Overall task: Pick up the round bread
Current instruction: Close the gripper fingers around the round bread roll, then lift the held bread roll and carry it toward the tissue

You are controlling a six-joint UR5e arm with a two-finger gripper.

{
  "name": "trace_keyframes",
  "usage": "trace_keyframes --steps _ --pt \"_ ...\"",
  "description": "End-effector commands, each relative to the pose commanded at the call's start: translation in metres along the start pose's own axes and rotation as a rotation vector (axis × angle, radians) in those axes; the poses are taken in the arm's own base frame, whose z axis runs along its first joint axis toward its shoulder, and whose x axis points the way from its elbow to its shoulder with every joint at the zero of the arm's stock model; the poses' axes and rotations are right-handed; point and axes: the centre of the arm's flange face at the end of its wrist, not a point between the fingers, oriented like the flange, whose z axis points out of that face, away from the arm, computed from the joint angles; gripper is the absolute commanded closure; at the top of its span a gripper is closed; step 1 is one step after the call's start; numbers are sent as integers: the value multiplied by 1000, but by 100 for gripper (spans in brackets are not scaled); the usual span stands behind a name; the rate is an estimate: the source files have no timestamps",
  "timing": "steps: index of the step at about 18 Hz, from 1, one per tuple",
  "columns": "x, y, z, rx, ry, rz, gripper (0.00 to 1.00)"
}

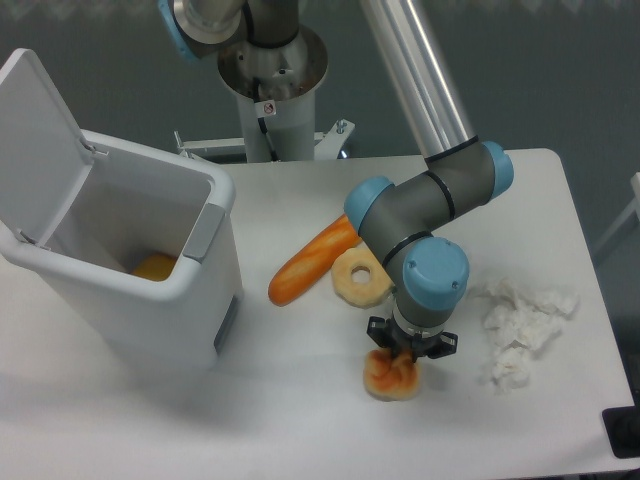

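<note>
- Fixed camera: the black two-finger gripper (408, 352) is right down on the glossy orange-golden knotted round bread (392, 375), near the table's front edge; jaws look drawn in against the bun's top, pinching it, though the wrist hides much.
- Progress, by my reading: reach done, grip apparently made, lift not yet done; the bun sits on the white table (300, 400).
- Room: pale yellow ring-shaped bread (361, 277) lies just beyond, long orange baguette (313, 261) farther left, crumpled white tissue (522, 330) right, white open-lidded bin (130, 260) well left. Straight up looks free.
</note>
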Motion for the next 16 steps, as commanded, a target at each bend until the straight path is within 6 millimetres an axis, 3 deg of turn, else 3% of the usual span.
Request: trace_keyframes --steps 6,9,12,13,16 --pt "-10 9 -45 53 -38 -32 100" --pt "-37 16 -71 74 -81 -54 100" --pt "-52 18 -87 68 -131 -34 100" --pt "-62 29 -105 78 -154 24 100" --pt "-77 39 -129 85 -182 65 100"
